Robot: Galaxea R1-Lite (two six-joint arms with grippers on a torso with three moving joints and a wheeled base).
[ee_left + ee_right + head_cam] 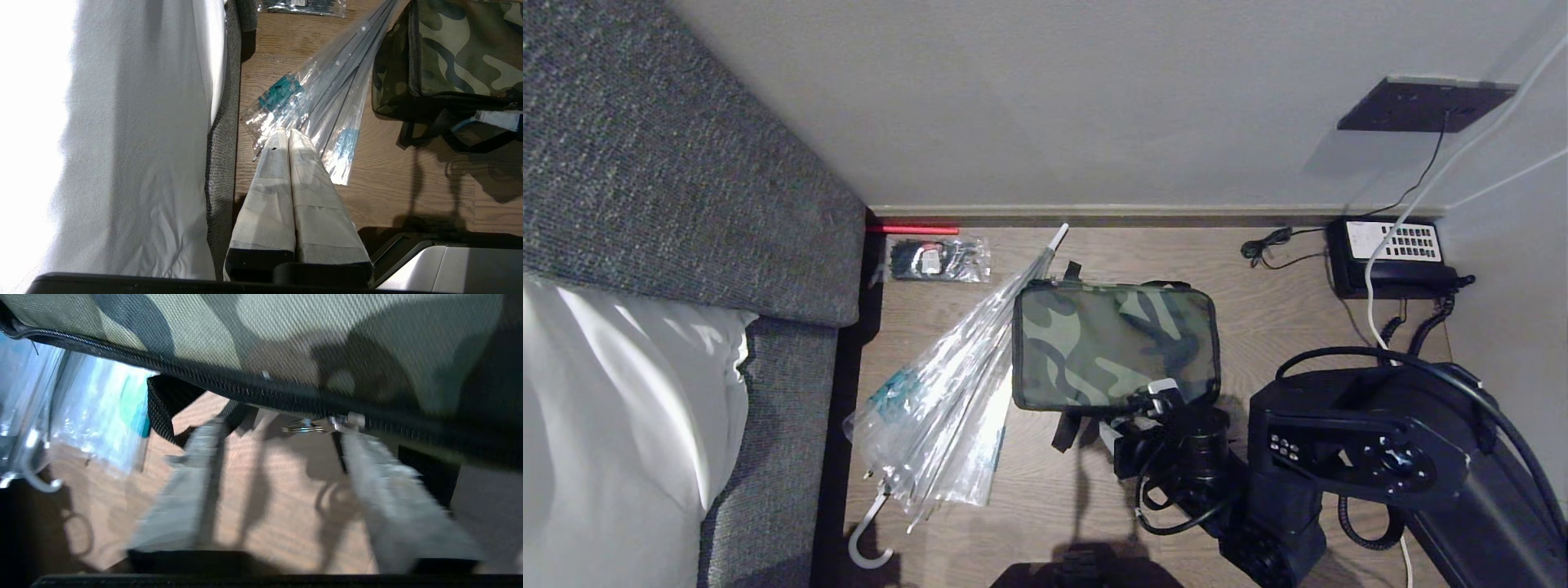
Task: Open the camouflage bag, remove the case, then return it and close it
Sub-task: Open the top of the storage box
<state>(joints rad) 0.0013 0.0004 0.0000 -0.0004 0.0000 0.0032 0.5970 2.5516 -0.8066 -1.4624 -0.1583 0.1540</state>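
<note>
Camouflage bag lies zipped flat on the wooden floor, just beside the clear umbrella on my left and well apart from the telephone by the wall. My right gripper reaches low and forward to the bag's near edge, jaws spread either side of the metal zipper pull, not yet pinching it. My left gripper hangs parked beside the bed, jaws pressed together
</note>
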